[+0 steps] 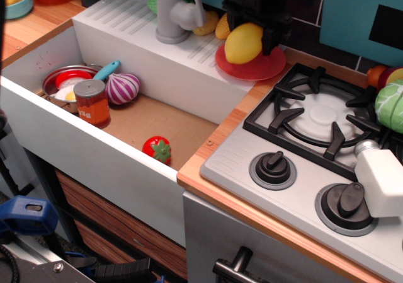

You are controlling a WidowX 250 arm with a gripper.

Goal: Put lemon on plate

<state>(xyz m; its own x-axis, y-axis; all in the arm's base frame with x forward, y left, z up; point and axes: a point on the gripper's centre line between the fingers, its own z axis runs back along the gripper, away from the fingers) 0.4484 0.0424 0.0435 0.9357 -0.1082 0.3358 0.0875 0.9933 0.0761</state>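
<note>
The bright-yellow lemon (pixel 243 43) is held between the black fingers of my gripper (pixel 249 38), directly over the flat red plate (pixel 271 66). The plate lies left of the stove's back corner, partly on the sink's back ledge. The lemon hangs at the plate's surface or just above it; I cannot tell whether it touches. The gripper is shut on the lemon. Its upper body runs out of the top of the view.
A grey faucet (pixel 171 15) and small yellow toys (pixel 208 24) stand left of the plate. The sink holds a pot (pixel 63 84), a can (pixel 92 102), an onion (pixel 123 88) and a tomato (pixel 157 149). The stove grate (pixel 321 116) lies right.
</note>
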